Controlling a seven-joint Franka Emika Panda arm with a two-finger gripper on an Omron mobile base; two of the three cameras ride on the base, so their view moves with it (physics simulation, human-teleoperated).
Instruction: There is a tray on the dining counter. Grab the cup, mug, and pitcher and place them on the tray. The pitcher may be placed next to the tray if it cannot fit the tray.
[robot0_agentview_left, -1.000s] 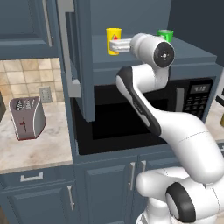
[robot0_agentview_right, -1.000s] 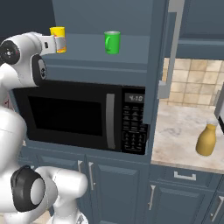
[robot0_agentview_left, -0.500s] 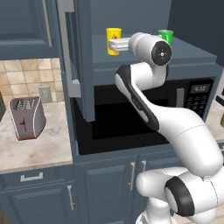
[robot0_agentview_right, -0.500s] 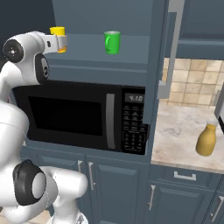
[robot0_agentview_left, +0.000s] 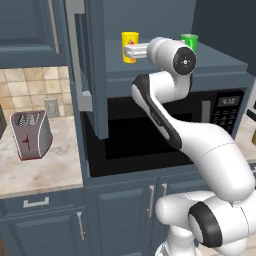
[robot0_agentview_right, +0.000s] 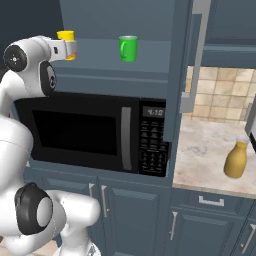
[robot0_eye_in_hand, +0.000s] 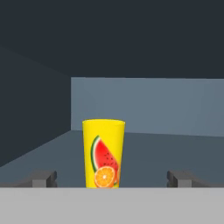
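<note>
While the arm reaches up over the microwave to the open cabinet shelf, the step in hand looks to be the first pick: taking the cup. Nothing of the task is on its way to the tray yet. The pitcher stands on the tabletop to the right of the microwave, and the mug stands on the same shelf as the cup, well apart from it toward the right.

From the hand's camera the cup stands upright on the shelf, straight ahead, with its fruit picture facing the hand. The fingers are spread wide apart and hold nothing. One tip shows to each side of the cup, the cup sitting between them but nearer the left tip than the right. It seems to lie a little beyond the tips rather than between the pads, though the depth is hard to judge.

The next move likely calls for a short push forward, a slight shift to centre the cup, then closing on its lower body without tipping it.
</note>
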